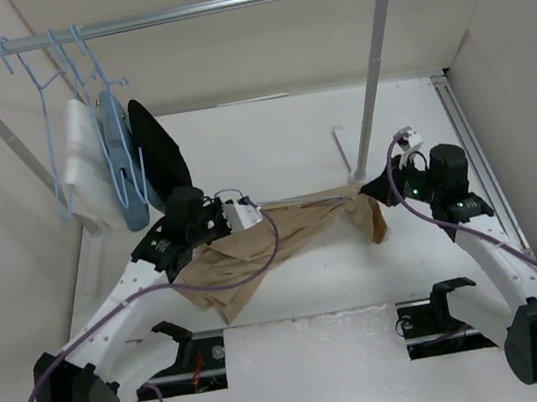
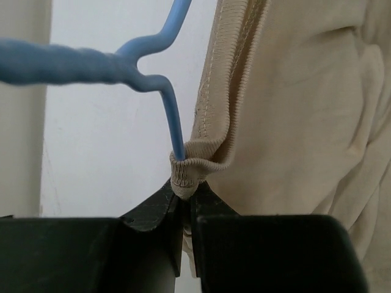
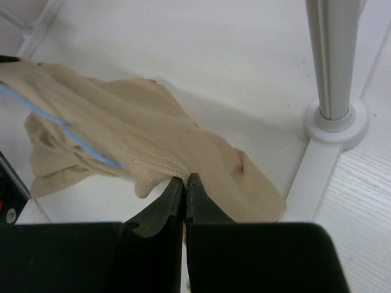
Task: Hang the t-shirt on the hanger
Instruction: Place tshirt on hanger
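The tan t-shirt (image 1: 284, 234) hangs stretched between my two grippers above the table's middle. My left gripper (image 1: 240, 212) is shut on the ribbed neck band (image 2: 186, 171), where the light-blue wire hanger (image 2: 149, 79) enters the neck opening. The hanger's hook shows at the left gripper (image 1: 228, 194). My right gripper (image 1: 380, 187) is shut on a stitched edge of the t-shirt (image 3: 159, 168). One blue arm of the hanger (image 3: 79, 143) runs inside the cloth. The t-shirt's lower part sags onto the table (image 1: 223, 287).
A garment rail (image 1: 170, 15) spans the back, its right post (image 1: 372, 84) and foot (image 3: 335, 119) close to my right gripper. Blue hangers with white (image 1: 84, 168), light-blue (image 1: 123, 172) and black (image 1: 158, 152) garments hang at the rail's left. White walls enclose the table.
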